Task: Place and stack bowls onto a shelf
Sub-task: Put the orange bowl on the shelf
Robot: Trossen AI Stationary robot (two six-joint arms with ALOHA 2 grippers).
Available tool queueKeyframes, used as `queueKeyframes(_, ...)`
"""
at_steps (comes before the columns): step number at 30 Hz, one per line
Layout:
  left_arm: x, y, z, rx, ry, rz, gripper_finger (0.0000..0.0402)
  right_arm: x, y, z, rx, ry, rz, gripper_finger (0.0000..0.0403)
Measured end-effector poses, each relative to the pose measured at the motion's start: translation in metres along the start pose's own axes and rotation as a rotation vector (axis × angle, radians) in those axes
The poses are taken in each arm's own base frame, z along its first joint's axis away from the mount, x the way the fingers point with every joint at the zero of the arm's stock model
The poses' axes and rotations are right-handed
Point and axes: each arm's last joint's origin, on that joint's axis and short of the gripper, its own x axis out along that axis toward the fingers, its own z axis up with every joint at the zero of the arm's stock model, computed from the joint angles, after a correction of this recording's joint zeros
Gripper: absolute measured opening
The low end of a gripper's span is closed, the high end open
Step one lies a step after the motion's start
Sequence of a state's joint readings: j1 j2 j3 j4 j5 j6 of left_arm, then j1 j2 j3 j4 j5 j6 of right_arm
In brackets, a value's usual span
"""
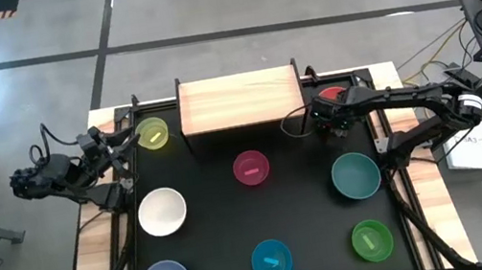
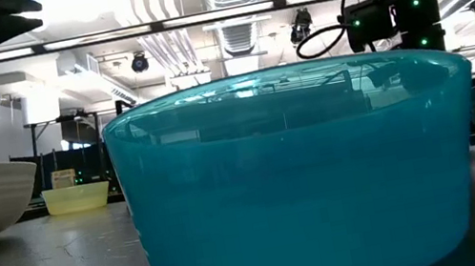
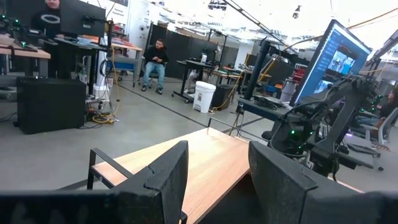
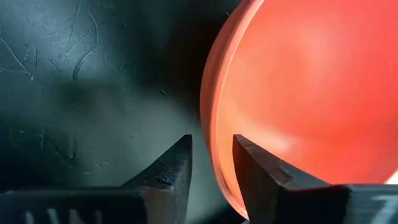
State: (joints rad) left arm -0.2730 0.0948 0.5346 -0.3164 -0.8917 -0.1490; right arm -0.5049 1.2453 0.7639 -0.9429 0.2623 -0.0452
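**Your right pincer is straddling the rim of the red bowl, beside the shelf.**

Your right pincer (image 4: 211, 163) is down at the far right corner of the black counter (image 1: 215, 217), just beside the right end of the small light-wood shelf on black legs (image 1: 238, 99). Its two fingers are a little apart, one inside and one outside the rim of the small round red plastic bowl (image 4: 311, 93), so it can pinch the wall and lift; I cannot tell if it grips yet. The shelf top is bare, so I think this bowl goes first. The other small round plastic bowls wait spread out on the counter, like the yellow-green one (image 1: 153, 133) near the far left corner. Your left pincer (image 3: 217, 180) hangs wide apart there, holding nothing.
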Motion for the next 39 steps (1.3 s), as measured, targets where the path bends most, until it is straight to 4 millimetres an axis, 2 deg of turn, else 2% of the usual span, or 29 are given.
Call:
queueKeyframes(8, 0.0, 0.0, 0.0, 0.0, 0.0, 0.0, 0.0152, 0.0, 0.0, 0.0, 0.0, 0.001, 0.002, 0.0015)
queueKeyframes(17, 0.0, 0.0, 0.0, -0.025, 0.0, 0.0, 0.0152, -0.001, 0.001, -0.001, -0.021, 0.012, 0.037, 0.0009)
queueKeyframes(22, 0.0, 0.0, 0.0, -0.029, 0.0, 0.0, 0.0152, -0.01, -0.001, -0.005, -0.019, 0.087, 0.039, 0.0008)
queueKeyframes(29, 0.0, 0.0, 0.0, -0.036, 0.0, 0.0, 0.0152, -0.041, -0.01, 0.0, 0.015, 0.116, 0.025, 0.0008)
queueKeyframes(39, 0.0, 0.0, 0.0, -0.071, 0.0, 0.0, 0.0152, -0.112, -0.034, 0.021, 0.087, -0.047, -0.134, 0.0008)
